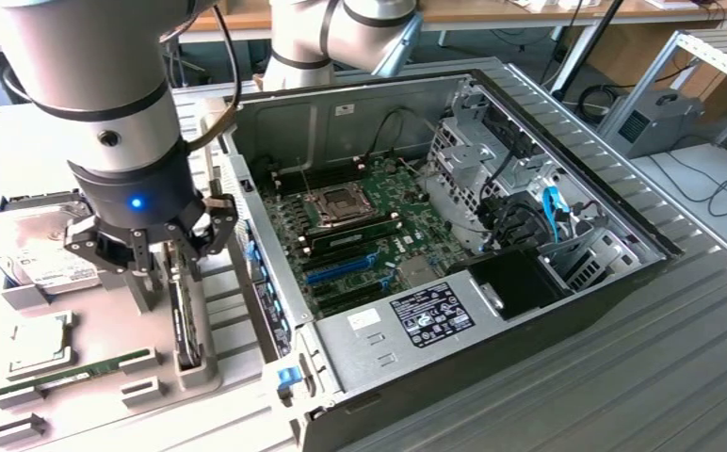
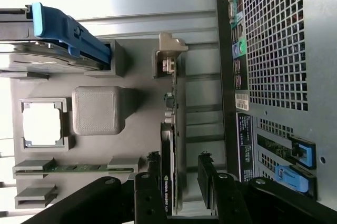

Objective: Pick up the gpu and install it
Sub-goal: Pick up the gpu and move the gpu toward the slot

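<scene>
The gpu [image 1: 187,325] stands on its edge in a slot of the grey holder plate [image 1: 100,395], just outside the computer case. In the wrist view the gpu [image 2: 169,129] is seen edge-on, with its silver bracket [image 2: 169,53] at the far end and its black cooler nearest the camera. My gripper [image 1: 175,268] hangs right over the card's near end. Its jaws are open, and the gripper [image 2: 179,174] has one black finger [image 2: 151,169] on each side of the card with a gap showing on both sides.
The open computer case [image 1: 589,311] lies on the exterior view's right, motherboard [image 1: 363,212] and blue slot [image 1: 338,268] exposed; its perforated rear wall [image 2: 274,40] is close beside the card. On the holder plate sit a hard drive [image 1: 31,250], a CPU [image 1: 37,344] and a RAM stick [image 1: 74,372].
</scene>
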### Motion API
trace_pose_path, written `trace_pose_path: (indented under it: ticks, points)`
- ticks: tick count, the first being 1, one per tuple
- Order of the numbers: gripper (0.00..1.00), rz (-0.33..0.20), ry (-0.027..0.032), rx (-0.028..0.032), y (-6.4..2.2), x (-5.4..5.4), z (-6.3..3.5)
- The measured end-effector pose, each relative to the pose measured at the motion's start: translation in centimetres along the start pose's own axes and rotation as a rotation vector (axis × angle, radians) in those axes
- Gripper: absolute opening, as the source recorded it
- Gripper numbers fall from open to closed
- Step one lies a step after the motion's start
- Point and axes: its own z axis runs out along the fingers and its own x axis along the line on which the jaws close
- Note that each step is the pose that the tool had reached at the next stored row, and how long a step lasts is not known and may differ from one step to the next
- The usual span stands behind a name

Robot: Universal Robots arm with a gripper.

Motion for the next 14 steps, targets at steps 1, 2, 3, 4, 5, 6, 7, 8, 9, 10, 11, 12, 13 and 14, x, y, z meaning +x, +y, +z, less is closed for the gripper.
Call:
trace_pose_path:
  ticks: [1,2,3,4,5,6,7,8,9,10,11,12,13,14]
  points:
    - [0.42,0.000,-0.0001,-0.0001,-0.01,0.1,0.17]
    - [0.42,0.000,0.0000,0.0000,-0.02,0.1,0.35]
    - [0.42,0.000,0.0000,-0.0001,-0.02,0.1,0.51]
    - [0.42,0.000,0.0000,0.0000,-0.02,0.1,0.68]
    - [0.42,0.000,0.0000,0.0000,-0.03,0.2,0.88]
    - [0.42,0.000,0.0000,0.0000,-0.03,0.2,1.09]
    - [0.42,0.000,0.0000,-0.0001,-0.03,0.2,1.27]
    - [0.42,0.000,0.0000,0.0000,-0.03,0.2,1.47]
    - [0.42,0.000,-0.0001,-0.0001,-0.03,0.3,1.63]
    - [0.42,0.000,0.0001,0.0001,-0.03,0.3,1.79]
    - [0.42,0.000,0.0000,0.0001,-0.03,0.3,1.94]
    - [0.42,0.000,0.0001,0.0001,-0.03,0.4,2.07]
    - [0.42,0.000,0.0000,0.0000,-0.03,0.4,2.21]
    - [0.42,0.000,0.0000,0.0000,-0.04,0.4,2.35]
